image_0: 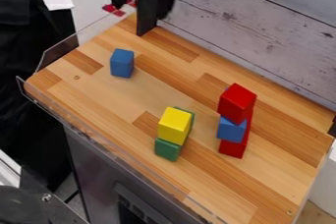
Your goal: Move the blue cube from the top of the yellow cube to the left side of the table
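Gripper: I have the gripper (145, 12) high at the far left, above the table; its fingers stand wide apart, with nothing between them.
Blue cube, position: the blue cube (122, 63) stands upright on the left part of the table, well apart from the yellow cube (175, 126). I judge the transfer complete.
Blue cube, handling: I expect a light, stiff block, not fragile. The faces look smooth and may slip if gripped off-centre.
Blue cube, grip point: if a correction is required, I align over the top, close on two opposite side faces at mid-height, and lift vertically. A grip on the corners could turn it.
Yellow stack: the yellow cube is the uppermost piece, above a green block (167, 150). I judge it easy to topple; avoid side contact.
Red stack: at the right, a red cube (237, 102) sits askew over a second blue cube (232, 129), with a lower red block (232, 149) beneath. Do not mistake that blue cube for the target.
Table: the table (282, 174) is of light and brown wood strips, flat, with a transparent guard (41, 101) along the near left edge.
Room: a grey plank wall (263, 16) bounds the far side; a dark grey panel (92, 156) lies below the near edge.
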Tool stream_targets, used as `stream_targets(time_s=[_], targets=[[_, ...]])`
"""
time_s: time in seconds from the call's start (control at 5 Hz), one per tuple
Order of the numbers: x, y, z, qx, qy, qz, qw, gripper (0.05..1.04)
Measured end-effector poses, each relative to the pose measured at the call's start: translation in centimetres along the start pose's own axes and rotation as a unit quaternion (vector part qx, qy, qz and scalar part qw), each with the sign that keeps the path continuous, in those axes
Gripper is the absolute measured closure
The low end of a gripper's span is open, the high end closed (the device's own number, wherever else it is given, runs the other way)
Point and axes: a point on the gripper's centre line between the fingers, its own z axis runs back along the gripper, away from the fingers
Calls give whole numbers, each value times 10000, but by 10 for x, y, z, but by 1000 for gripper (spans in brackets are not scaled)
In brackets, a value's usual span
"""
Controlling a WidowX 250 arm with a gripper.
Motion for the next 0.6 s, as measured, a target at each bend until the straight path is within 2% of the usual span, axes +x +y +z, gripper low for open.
stream_targets(time_s=[0.2, 0.6], targets=[[-21, -24, 6, -68, 98, -201, 9997, 83], [-51, -36, -7, -47, 416, -239, 9988, 83]])
